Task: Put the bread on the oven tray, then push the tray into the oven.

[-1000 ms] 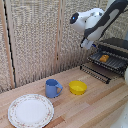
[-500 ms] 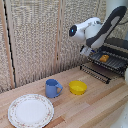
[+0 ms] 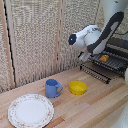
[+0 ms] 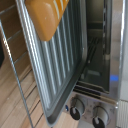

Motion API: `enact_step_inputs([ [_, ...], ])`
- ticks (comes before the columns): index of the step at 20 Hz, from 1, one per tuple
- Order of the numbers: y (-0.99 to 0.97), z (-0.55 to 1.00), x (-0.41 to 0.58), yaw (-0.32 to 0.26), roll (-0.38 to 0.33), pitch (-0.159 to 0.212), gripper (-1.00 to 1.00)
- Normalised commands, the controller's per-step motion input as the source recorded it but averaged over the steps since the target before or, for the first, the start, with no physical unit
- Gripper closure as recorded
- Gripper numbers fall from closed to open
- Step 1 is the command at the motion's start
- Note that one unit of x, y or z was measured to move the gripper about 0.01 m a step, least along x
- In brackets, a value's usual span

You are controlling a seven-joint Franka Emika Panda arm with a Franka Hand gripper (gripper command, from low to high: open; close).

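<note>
Arm shell (image 3: 111, 27): bulky, smooth glossy white casing with rounded segments.
Joint band (image 3: 100, 42): broad black strip curving along the white link.
Wrist housing (image 3: 84, 36): rounded white body, bulbous in outline.
End cap (image 3: 73, 39): dark face with a small bright blue light.
Cables, screws, markings: too blurred to tell.
</note>
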Motion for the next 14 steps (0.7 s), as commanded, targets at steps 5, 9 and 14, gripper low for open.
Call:
enact_step_inputs([
  [5, -0.2, -0.34, -0.173, 0.084, -0.134, 0.002, -1.0],
  [9, -0.05, -0.5, -0.017, 0.109, -0.147, 0.099, -1.0],
  [14, -0.25, -0.25, -0.033, 0.111, -0.104, 0.097, -1.0],
])
